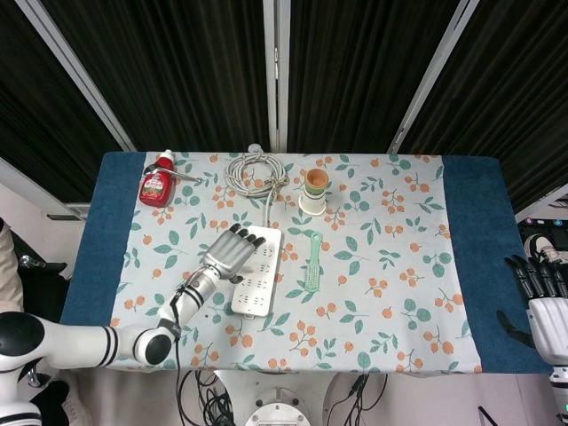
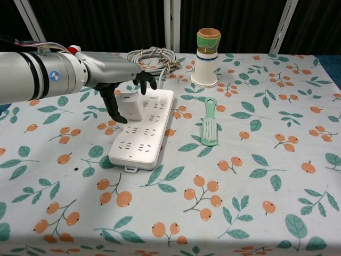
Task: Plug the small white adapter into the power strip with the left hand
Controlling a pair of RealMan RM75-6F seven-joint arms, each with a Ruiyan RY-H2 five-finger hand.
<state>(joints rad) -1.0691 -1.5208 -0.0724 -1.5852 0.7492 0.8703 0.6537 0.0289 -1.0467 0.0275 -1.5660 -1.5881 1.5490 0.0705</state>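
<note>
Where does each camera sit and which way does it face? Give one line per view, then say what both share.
Head view: high above the table, looking steeply down; shows the left arm and left robot hand over the power strip, and the right robot hand at the right edge.
Chest view: low at the table's near edge, facing forward across it; shows the left forearm and hand only.
Shared: left robot hand, power strip, small white adapter, green brush, stacked cups, coiled cable.

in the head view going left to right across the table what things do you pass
Red ketchup bottle → left robot hand → coiled grey cable → stacked paper cups → right robot hand off the table's right edge. The power strip and green brush overlap their neighbours, so I've left them out.
</note>
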